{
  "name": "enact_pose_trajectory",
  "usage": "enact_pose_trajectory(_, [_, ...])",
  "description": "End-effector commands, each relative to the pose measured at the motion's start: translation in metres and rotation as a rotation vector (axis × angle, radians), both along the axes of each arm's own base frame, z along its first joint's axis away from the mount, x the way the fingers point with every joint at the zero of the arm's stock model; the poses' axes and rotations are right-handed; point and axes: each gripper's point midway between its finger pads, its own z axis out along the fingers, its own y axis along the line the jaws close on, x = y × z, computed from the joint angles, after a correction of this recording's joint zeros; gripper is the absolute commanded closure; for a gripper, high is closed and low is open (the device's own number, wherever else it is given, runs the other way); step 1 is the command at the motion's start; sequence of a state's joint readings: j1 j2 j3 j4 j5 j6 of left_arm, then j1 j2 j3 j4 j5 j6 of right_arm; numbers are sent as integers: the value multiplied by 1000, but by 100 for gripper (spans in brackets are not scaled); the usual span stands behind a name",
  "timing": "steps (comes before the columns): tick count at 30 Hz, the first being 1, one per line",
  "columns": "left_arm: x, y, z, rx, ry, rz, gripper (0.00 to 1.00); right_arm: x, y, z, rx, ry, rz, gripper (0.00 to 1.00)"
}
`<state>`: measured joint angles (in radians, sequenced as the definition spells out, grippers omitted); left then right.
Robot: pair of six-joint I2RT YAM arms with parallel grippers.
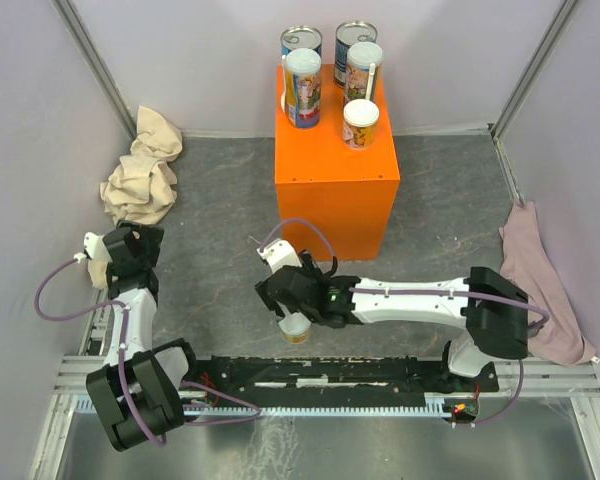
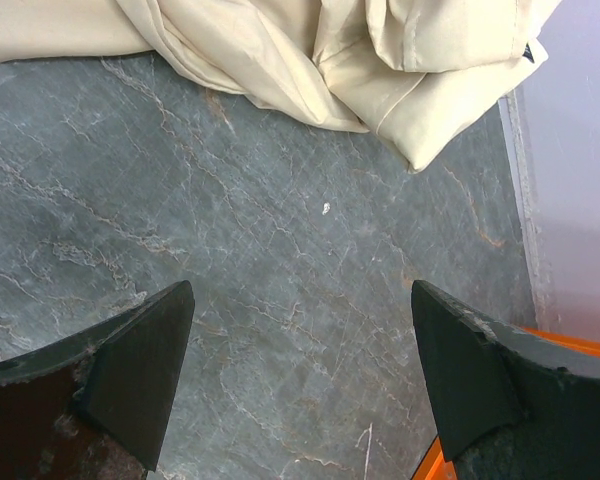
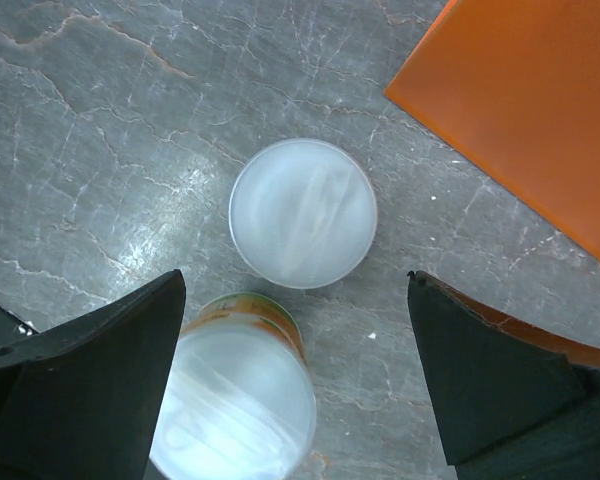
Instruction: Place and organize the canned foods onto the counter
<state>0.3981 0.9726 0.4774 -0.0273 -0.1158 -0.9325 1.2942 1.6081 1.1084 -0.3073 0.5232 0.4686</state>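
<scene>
The orange counter (image 1: 335, 180) stands at the back middle with several cans on its top: two blue-labelled tins (image 1: 301, 42) at the rear, a tall white-lidded can (image 1: 303, 88), another (image 1: 364, 68) and a short one (image 1: 361, 124). My right gripper (image 1: 283, 297) is open and hovers over the floor in front of the counter. In the right wrist view it (image 3: 296, 280) is above two upright cans: a white-lidded can (image 3: 302, 213) and an orange-and-green-labelled can (image 3: 235, 400) close to the left finger. My left gripper (image 2: 300, 290) is open and empty over bare floor.
A beige cloth (image 1: 142, 170) lies at the back left, just ahead of my left gripper (image 1: 125, 238). A pink cloth (image 1: 540, 280) lies along the right wall. The counter's orange face (image 3: 530, 130) shows to the right of the two cans.
</scene>
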Motion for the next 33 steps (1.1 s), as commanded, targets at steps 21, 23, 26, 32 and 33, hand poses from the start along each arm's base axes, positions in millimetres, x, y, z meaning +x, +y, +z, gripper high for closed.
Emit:
enact_pose_trajectory(21, [7,0,9,-15,-59,1,5,32,23,-35,69,33,-63,0])
enact_pose_trajectory(23, [7,1,9,-16,-60,2,5,33,24,-39,62,41,-63,0])
enact_pose_trajectory(26, [7,1,9,-17,-60,1,5,34,23,-44,52,53,-63,2])
enact_pose_trajectory(32, [8,0,9,-17,-62,-2,5,34,23,-43,61,56,-48,16])
enact_pose_trajectory(33, [7,0,8,-18,-60,-2,5,34,24,-43,61,58,-44,20])
